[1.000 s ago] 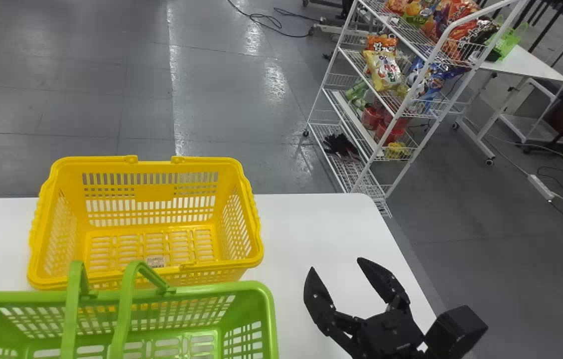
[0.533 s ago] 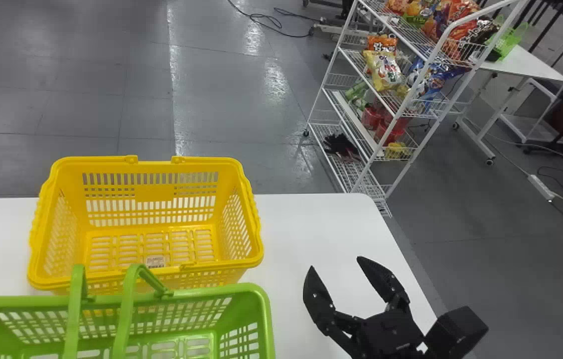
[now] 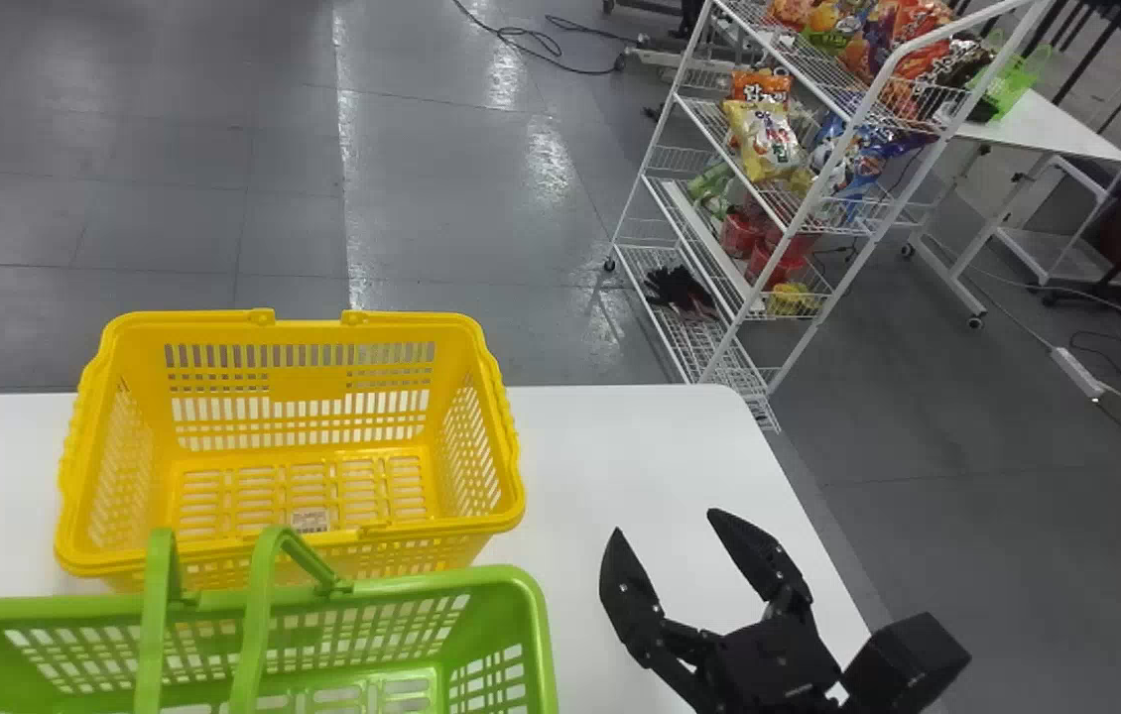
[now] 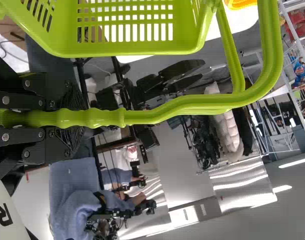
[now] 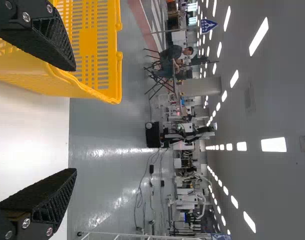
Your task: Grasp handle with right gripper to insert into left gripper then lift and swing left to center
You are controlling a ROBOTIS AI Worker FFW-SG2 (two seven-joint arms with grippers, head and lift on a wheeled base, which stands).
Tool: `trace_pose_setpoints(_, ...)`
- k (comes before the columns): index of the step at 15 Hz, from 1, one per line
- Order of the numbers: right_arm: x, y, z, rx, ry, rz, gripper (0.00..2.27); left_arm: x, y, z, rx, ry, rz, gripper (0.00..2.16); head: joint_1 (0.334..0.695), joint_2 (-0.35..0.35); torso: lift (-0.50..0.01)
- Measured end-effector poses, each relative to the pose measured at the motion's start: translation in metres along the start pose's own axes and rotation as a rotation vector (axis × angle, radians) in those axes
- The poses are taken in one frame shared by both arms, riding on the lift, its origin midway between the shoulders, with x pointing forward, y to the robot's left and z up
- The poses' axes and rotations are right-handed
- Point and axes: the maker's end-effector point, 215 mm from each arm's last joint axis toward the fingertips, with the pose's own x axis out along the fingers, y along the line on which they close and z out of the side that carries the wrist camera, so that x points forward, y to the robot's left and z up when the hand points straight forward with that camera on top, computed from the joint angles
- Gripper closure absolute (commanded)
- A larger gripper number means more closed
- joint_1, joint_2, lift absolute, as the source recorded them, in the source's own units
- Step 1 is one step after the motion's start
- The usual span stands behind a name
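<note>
Left gripper (image 4: pixel 78 118): fingers closed on the ribbed grip of the green handle (image 4: pixel 192 103), one finger on either side. Right gripper (image 3: pixel 667 526): fingers spread, nothing between them, over the white table (image 3: pixel 620 436), to the right of both baskets. Handle is in the left gripper, so insertion looks done; step in hand judged to be lift and swing.

Handle stands above the green basket (image 3: pixel 422 580), at the lower left of the head view, on the robot's side of the yellow basket (image 3: pixel 308 384). The green rim overlaps the yellow one in that view; contact cannot be told. Green basket's base clearance: cannot tell.

Method notes: keep left grip firm and centred on the ribs. Raise straight up first, slowly, until the green basket is well above the yellow rim, then swing smoothly to centre. Park right gripper aside. Risks: green rim catching the yellow basket and dragging it; basket pivoting about the grip if the swing starts or stops sharply.
</note>
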Motion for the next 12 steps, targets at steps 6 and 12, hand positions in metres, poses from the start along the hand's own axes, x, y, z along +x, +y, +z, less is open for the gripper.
trace_pose_setpoints(6, 0.0008, -0.0002, -0.0006, 0.000, 0.000, 0.000, 0.08, -0.0002, -0.0003, -0.0012, -0.008, 0.001, -0.005, 2.07, 0.695, -0.350, -0.093)
trace_pose_setpoints(12, 0.0009, -0.0003, -0.0009, 0.000, 0.002, 0.001, 0.08, 0.0000, -0.0006, -0.0018, -0.015, 0.004, -0.014, 2.07, 0.695, -0.350, -0.093)
